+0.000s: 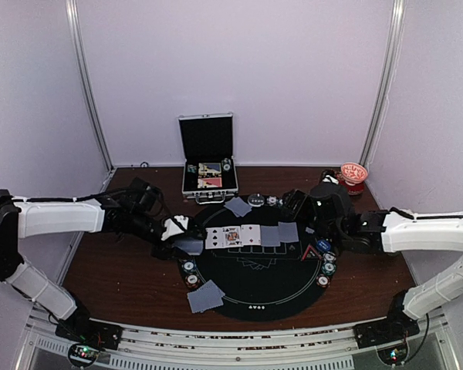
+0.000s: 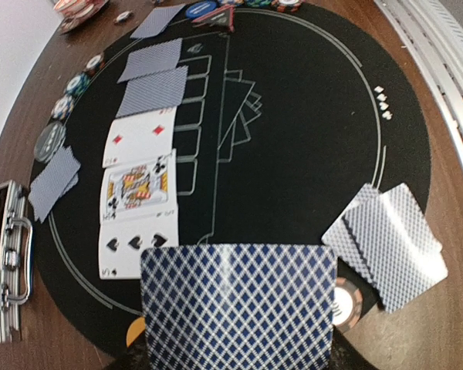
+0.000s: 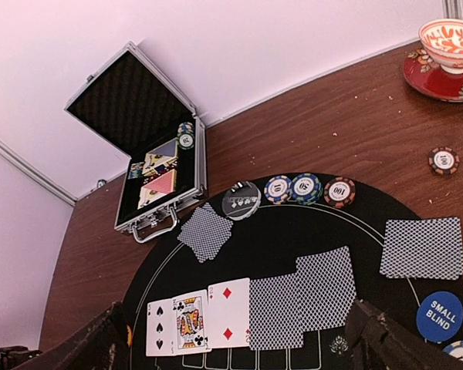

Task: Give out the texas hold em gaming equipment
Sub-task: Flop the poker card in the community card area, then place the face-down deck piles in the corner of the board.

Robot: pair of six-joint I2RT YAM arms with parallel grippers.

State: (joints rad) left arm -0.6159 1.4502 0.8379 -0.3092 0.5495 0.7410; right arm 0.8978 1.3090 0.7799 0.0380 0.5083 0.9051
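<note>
My left gripper (image 1: pixel 176 233) is part open around grey-blue-backed playing cards (image 2: pixel 239 308) and holds them over the mat's left edge; its fingers are hidden behind the cards. Three face-up cards (image 2: pixel 136 193) and two face-down cards (image 2: pixel 150 77) lie in a row on the black mat (image 2: pixel 309 154). A face-down pair (image 2: pixel 390 243) lies at the near rim, another (image 3: pixel 206 231) at the far rim, and one (image 3: pixel 422 247) at the right. Striped chips (image 3: pixel 305 187) sit at the far rim. My right gripper (image 3: pixel 239 362) is open and empty above the row's right end.
The open silver case (image 1: pixel 208 158) stands behind the mat. A red bowl on a saucer (image 1: pixel 353 176) is at the back right. A blue small-blind disc (image 3: pixel 440 316), a clear round button (image 3: pixel 241 199), a loose chip (image 3: pixel 444 160) and an orange disc (image 2: pixel 135 331) also lie around.
</note>
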